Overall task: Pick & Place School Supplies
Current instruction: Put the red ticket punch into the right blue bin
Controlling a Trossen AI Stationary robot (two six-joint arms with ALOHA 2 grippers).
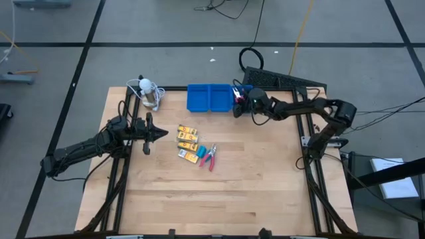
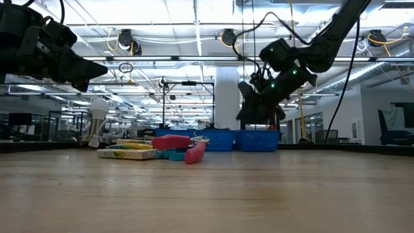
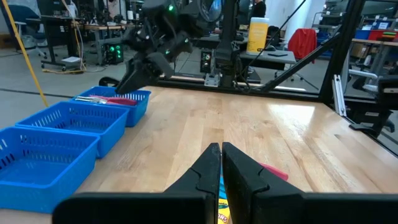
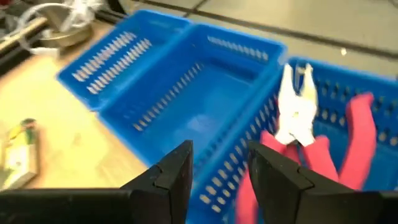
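Observation:
Four yellow-orange packets (image 1: pixel 188 142) lie flat mid-table, with a light-blue piece (image 1: pixel 202 151) and red-handled pliers (image 1: pixel 211 157) beside them. My left gripper (image 1: pixel 158 135) is shut and hovers above the table just left of the packets; a packet (image 3: pixel 220 200) shows under its fingertips (image 3: pixel 221 163). My right gripper (image 4: pixel 217 163) is open, above the right end of the blue tray (image 1: pixel 199 98). A second pair of red-handled pliers (image 4: pixel 297 122) lies in the tray's right compartment, below and beyond the fingers. In the low view the right gripper (image 2: pixel 259 111) hangs above the tray (image 2: pixel 255 140).
A white round object with a coiled cable (image 1: pixel 149 93) sits at the far left corner beside the tray. The tray's left and middle compartments (image 4: pixel 186 99) show nothing inside. Bare wood (image 1: pixel 219 199) stretches toward the near edge. Cables and a dark keyboard-like unit (image 1: pixel 272 79) lie beyond the far edge.

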